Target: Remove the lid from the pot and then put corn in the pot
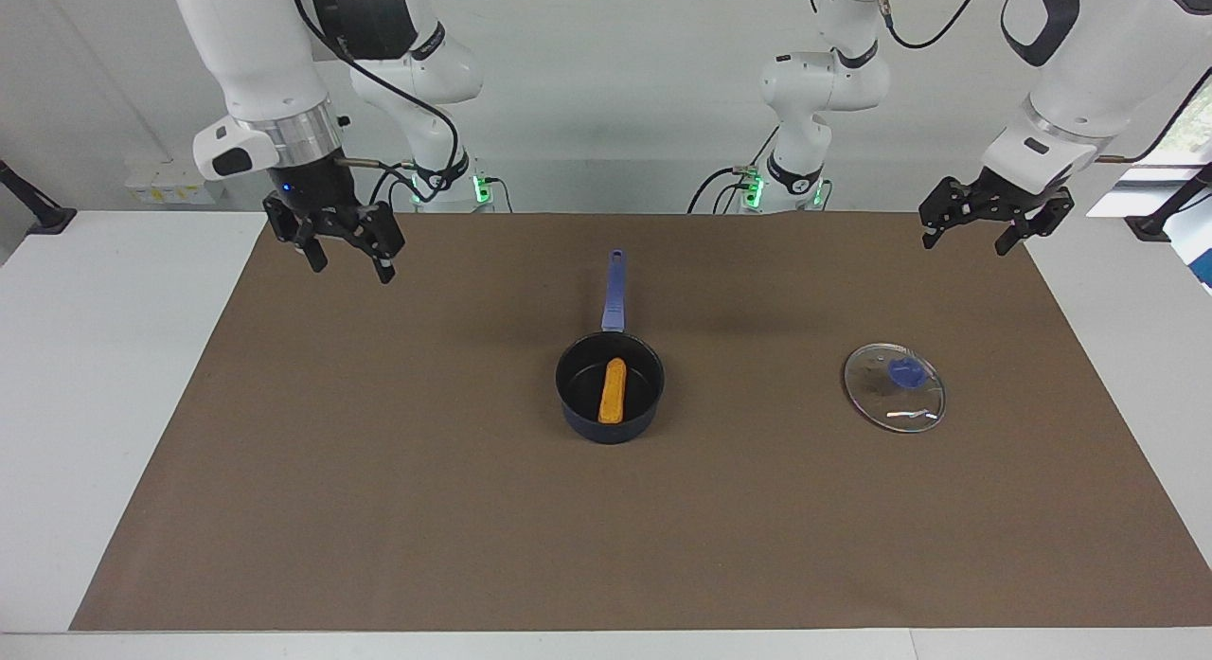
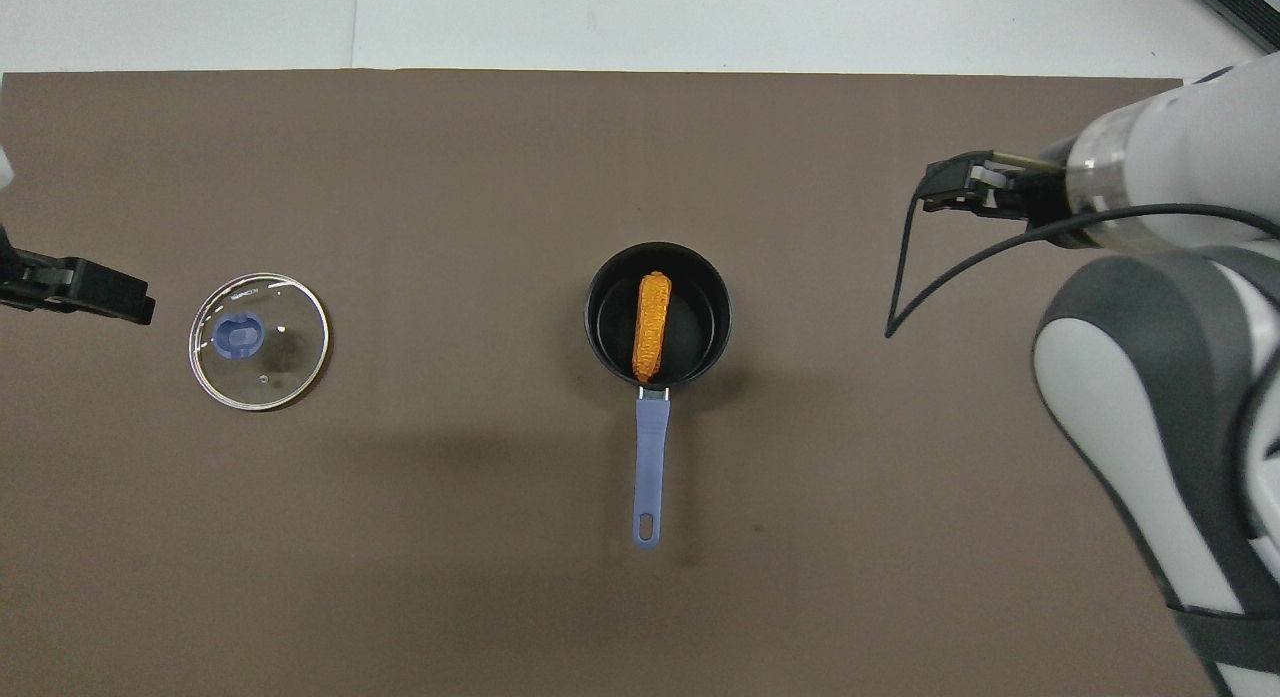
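Note:
The dark navy pot stands uncovered in the middle of the brown mat, its blue-purple handle pointing toward the robots. The orange-yellow corn lies inside it, lengthwise along the handle's line; it also shows in the overhead view, inside the pot. The glass lid lies flat on the mat beside the pot, toward the left arm's end, knob up; it also shows in the overhead view. My left gripper hangs open and empty above the mat on the lid's side of the pot. My right gripper hangs open and empty above the mat on the other side of the pot.
The brown mat covers most of the white table. Black clamp stands sit at both ends of the table near the robots.

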Action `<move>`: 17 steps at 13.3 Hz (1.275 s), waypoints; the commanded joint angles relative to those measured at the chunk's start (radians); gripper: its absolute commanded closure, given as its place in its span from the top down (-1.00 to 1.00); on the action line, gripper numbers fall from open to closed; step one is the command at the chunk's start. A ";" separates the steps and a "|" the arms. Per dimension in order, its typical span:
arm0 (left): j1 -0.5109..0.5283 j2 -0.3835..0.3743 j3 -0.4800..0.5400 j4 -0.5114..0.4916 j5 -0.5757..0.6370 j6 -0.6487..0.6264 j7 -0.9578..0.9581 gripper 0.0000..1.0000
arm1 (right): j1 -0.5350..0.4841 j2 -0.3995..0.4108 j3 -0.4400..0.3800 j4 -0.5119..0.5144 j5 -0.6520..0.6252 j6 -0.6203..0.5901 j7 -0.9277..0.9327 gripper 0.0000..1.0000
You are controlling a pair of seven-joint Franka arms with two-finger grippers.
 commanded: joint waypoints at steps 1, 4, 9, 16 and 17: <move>0.005 0.003 0.005 0.025 -0.016 -0.039 -0.011 1.00 | -0.037 -0.081 0.011 -0.027 -0.004 -0.090 -0.061 1.00; 0.005 0.005 0.006 0.056 -0.038 -0.081 -0.015 1.00 | -0.052 -0.072 -0.044 0.019 0.014 -0.167 -0.094 1.00; 0.006 -0.006 0.005 0.057 -0.044 -0.069 -0.042 1.00 | -0.052 -0.068 -0.055 0.020 0.004 -0.177 -0.097 1.00; 0.005 -0.011 0.003 0.056 -0.030 -0.095 -0.038 1.00 | -0.045 0.019 -0.049 0.169 -0.003 -0.253 -0.095 1.00; 0.005 -0.011 0.003 0.059 -0.026 -0.104 -0.038 1.00 | -0.046 0.020 -0.047 0.169 -0.001 -0.253 -0.095 1.00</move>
